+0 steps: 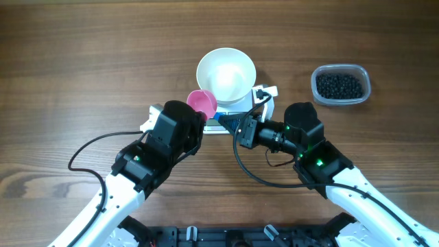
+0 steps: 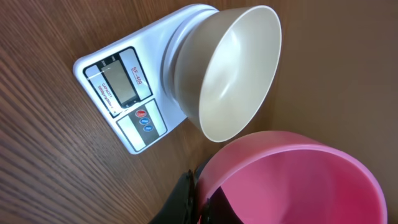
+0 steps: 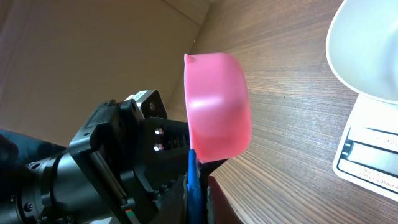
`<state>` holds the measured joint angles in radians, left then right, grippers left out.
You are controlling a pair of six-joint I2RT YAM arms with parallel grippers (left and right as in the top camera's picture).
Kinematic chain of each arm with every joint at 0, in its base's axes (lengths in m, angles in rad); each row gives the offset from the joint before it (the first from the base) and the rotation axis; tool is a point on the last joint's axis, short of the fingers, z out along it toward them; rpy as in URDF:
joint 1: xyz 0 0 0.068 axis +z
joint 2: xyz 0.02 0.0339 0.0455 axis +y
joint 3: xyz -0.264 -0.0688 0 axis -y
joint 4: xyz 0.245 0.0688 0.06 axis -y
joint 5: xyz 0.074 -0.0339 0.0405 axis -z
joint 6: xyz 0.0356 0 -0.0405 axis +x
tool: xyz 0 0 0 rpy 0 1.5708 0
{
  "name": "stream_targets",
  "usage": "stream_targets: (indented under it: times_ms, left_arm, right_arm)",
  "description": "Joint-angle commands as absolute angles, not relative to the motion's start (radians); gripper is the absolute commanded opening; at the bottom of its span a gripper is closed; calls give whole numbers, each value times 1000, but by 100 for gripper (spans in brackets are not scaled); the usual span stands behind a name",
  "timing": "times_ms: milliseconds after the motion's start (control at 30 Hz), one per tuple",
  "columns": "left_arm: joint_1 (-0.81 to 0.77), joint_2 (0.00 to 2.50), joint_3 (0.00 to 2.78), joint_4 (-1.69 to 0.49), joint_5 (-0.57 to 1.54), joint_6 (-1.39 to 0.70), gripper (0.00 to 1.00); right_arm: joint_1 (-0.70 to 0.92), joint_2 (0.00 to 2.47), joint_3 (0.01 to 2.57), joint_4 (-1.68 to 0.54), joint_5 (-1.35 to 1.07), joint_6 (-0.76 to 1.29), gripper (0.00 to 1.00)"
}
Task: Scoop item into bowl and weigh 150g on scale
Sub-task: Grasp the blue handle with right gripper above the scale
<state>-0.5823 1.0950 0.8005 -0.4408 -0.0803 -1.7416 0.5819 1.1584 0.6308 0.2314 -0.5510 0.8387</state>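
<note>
The left gripper (image 1: pixel 197 118) is closed narrow on the pink scoop (image 1: pixel 203 103) and holds it tilted. The right gripper (image 1: pixel 240 127) points at the scoop from the other side, its fingers pressed together just under it – whether they pinch anything I cannot tell. Just past the scoop, the white bowl (image 1: pixel 226 72) sits empty on the far part of the scale (image 2: pixel 124 99), whose display faces the arms – and the beads (image 1: pixel 338 86) lie in a clear tub (image 1: pixel 364 77) well apart to the right of the bowl
</note>
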Motion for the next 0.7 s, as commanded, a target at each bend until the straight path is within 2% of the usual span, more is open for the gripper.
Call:
stream_targets:
  times_ms: [0,67,100,167,300,433,467,600,667]
  left_arm:
    - [-587,1100,800,-473,-68,-1736,4]
    - [-587,1100,800,-480,-68,-1736,7]
    - [-587,1100,800,-484,-68,-1736,15]
    - [-587,1100,800,-483,-72,-1736,39]
    - [-585,1100,800,-483,-88,-1736,69]
    - [-584,1096,800,-478,-99,-1734,88]
    - [-584,1090,800,-476,-107,-1724,92]
    - [-584,1047,801,-377,-160,-1448,99]
    - [-584,1025,801,-361,-200,-1356,100]
  right_arm:
    - [585,1158,648,252,-561,841,5]
    - [585,1158,648,254,-561,838,4]
    - [585,1158,648,252,-561,833,5]
    - [585,1158,648,245,-545,801,5]
    - [580,1151,648,246,-521,734,5]
    - [541,1108,648,192,-515,672,4]
    - [525,1092,649,169,-516,658,5]
    - [431,978,649,33,-509,593,4]
    - [390,918,649,-44,-491,568,4]
